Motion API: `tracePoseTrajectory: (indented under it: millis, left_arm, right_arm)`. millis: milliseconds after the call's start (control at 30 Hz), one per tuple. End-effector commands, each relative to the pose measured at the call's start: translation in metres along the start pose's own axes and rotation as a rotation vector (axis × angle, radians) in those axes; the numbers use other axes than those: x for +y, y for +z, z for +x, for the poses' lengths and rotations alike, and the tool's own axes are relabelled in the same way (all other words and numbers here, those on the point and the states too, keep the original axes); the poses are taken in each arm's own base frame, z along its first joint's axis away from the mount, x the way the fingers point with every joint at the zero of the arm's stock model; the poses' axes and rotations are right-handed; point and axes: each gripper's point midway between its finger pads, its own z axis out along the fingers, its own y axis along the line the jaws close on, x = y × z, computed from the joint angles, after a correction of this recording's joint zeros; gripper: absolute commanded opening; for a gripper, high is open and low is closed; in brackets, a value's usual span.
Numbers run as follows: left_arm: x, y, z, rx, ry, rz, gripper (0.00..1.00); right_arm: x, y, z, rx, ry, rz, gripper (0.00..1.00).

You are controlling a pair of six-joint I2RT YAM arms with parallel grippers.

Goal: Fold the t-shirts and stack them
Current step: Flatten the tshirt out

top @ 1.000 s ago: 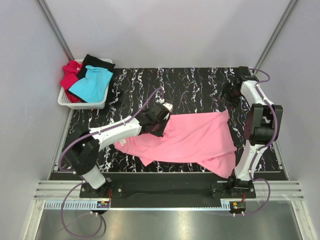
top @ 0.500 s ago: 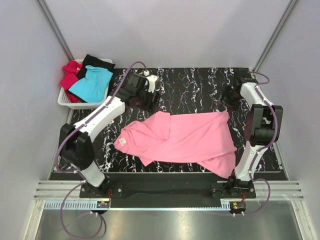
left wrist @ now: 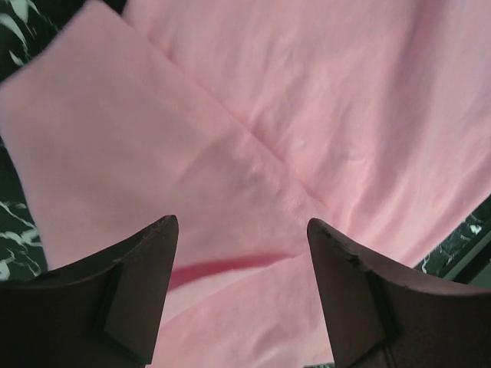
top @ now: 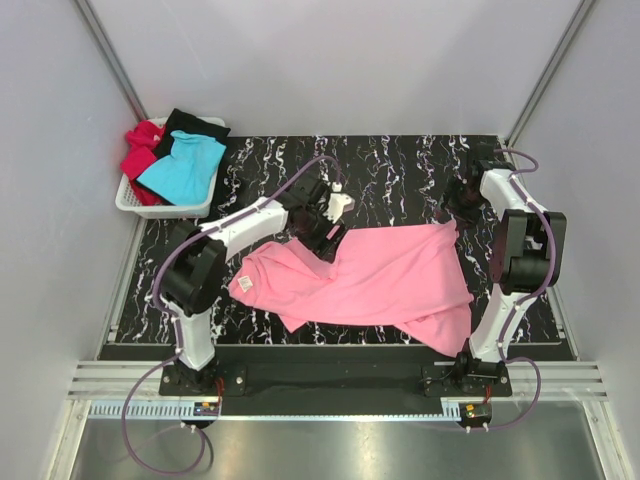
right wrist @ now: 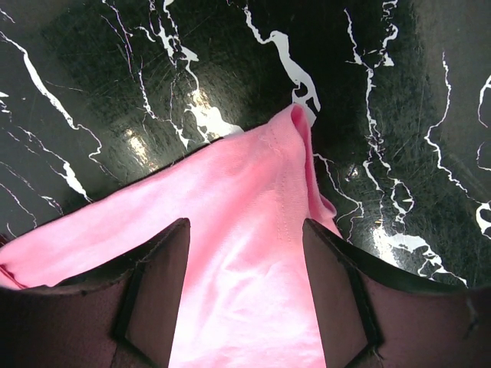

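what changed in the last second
The left gripper let go of the pink shirt, swung off toward the basket, then came back, open, over the shirt's far edge. The right gripper, open over the shirt's far right corner, and the basket shirts stayed put.

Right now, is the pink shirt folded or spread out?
Mostly spread: the pink shirt lies wide on the table, with only one flap doubled over it and some creases.

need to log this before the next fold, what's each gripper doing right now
Left gripper: open, holding nothing, above the pink t-shirt.
Right gripper: open, holding nothing, over that t-shirt's corner.
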Motion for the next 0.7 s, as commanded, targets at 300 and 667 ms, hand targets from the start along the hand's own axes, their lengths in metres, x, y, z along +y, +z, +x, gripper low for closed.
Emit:
tracePoseTrajectory:
  millis: [300,667]
  left_arm:
    - [-0.029,-0.007,0.017,-0.032,0.074,-0.077,0.68]
    - [-0.026,0.012,0.017,-0.016,0.09,-0.105,0.62]
  right_arm:
    - [0.002,-0.014,-0.008,-0.041,-0.02,-0.006,0.68]
    - [0.001,-0.018,-0.007,-0.053,-0.023,0.002,0.68]
